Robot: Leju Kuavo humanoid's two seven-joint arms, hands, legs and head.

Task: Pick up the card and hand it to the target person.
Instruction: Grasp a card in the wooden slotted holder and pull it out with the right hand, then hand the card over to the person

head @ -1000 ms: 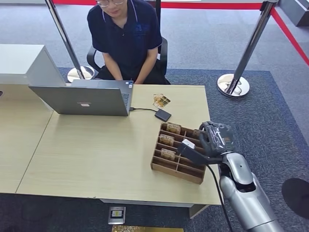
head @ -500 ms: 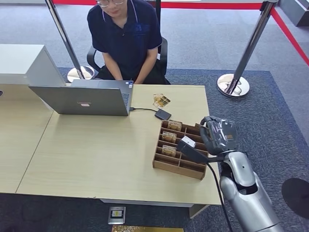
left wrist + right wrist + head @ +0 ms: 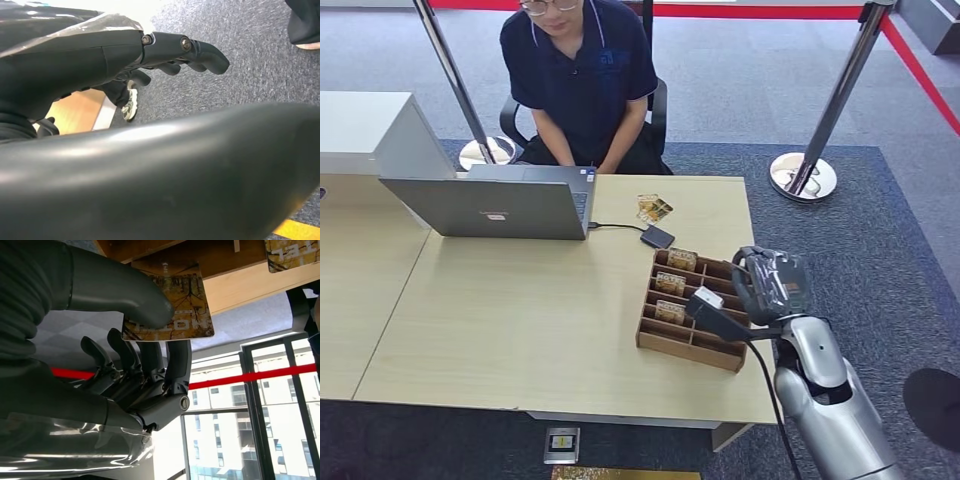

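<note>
My right hand (image 3: 771, 285) has crept slightly toward the person (image 3: 580, 75); thumb and fingers (image 3: 177, 365) pinch the card (image 3: 177, 310) over the wooden tray (image 3: 682, 345); left hand (image 3: 113, 55) fingers extended, holding nothing.

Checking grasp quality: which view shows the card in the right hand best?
The right wrist view: the card is close up, printed face visible, pinched between the right hand's thumb and fingers at the wooden tray. In the head view the hand hides the card. The left wrist view looks at carpet.
</note>
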